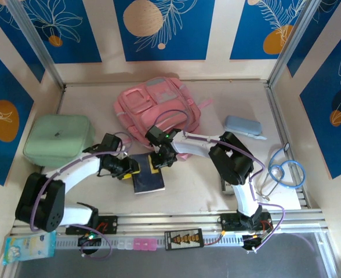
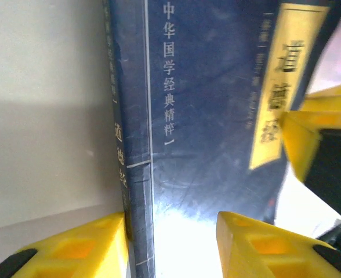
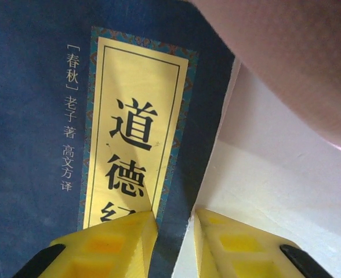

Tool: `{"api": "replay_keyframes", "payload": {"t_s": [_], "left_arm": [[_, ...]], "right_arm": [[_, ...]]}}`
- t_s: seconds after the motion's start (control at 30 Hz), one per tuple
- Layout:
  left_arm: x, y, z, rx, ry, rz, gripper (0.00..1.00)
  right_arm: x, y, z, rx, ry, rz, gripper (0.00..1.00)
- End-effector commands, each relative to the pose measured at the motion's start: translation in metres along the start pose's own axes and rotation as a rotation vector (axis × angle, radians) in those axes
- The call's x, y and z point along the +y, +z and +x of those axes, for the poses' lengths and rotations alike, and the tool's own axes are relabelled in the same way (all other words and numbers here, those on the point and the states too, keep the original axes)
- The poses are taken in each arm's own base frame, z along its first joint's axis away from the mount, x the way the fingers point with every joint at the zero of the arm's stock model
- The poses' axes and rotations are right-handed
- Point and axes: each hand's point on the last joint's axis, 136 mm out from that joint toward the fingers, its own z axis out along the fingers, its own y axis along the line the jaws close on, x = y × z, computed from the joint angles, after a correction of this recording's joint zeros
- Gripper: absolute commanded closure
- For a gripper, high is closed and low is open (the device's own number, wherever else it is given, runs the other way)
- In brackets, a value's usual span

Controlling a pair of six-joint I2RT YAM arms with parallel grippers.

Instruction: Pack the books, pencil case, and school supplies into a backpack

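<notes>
Pinching the blue book (image 3: 37, 145) at its page edge with the right gripper (image 3: 175, 215), fingers nearly together; straddling its spine with the left gripper (image 2: 170, 219), fingers spread, long axis straight ahead between them. Likely lifting next toward the backpack (image 1: 159, 104) just beyond the right fingers

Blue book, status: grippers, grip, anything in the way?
Book flat. Left gripper open, straddling its spine. Right gripper barely parted at the opposite edge, grip unclear. Backpack crowding the far corner.

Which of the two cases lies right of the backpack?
The small pale blue-grey pencil case; the mint-green case is much larger and lies on the left.
</notes>
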Motion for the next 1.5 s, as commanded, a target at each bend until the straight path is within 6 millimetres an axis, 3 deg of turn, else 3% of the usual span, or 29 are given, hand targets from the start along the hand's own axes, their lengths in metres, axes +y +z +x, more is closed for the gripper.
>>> {"api": "replay_keyframes", "payload": {"t_s": [0.0,0.1,0.43,0.73,0.87,1.0,1.17,1.3,1.47], "left_arm": [[-0.064,-0.025,-0.012,-0.035,0.069,0.252,0.59],[-0.065,-0.022,-0.010,-0.034,0.044,0.287,0.61],[-0.038,-0.001,-0.007,-0.009,-0.010,0.198,0.68],[-0.027,-0.006,-0.008,-0.038,0.005,0.125,0.89],[-0.026,-0.017,-0.008,-0.053,0.028,0.090,1.00],[-0.019,-0.038,-0.009,-0.107,0.042,0.009,1.00],[-0.016,-0.076,-0.014,-0.213,0.068,-0.083,1.00],[-0.042,-0.112,-0.032,-0.353,0.119,-0.034,1.00],[-0.106,-0.151,-0.072,-0.547,0.194,0.165,1.00]], "right_arm": [[-0.032,0.032,0.033,0.127,0.056,0.112,0.74],[-0.036,0.033,0.035,0.130,0.069,0.125,0.74],[-0.054,0.035,0.044,0.157,0.115,0.183,0.78],[-0.044,0.027,0.037,0.115,0.077,0.145,0.75],[-0.029,0.000,0.022,0.024,0.053,0.097,0.71],[-0.013,-0.044,0.001,-0.123,0.039,0.012,0.64],[-0.009,-0.103,-0.015,-0.307,0.093,-0.094,0.41],[-0.016,-0.136,-0.023,-0.413,0.156,-0.202,0.32],[-0.014,-0.183,-0.038,-0.471,0.236,-0.468,0.29]]}}
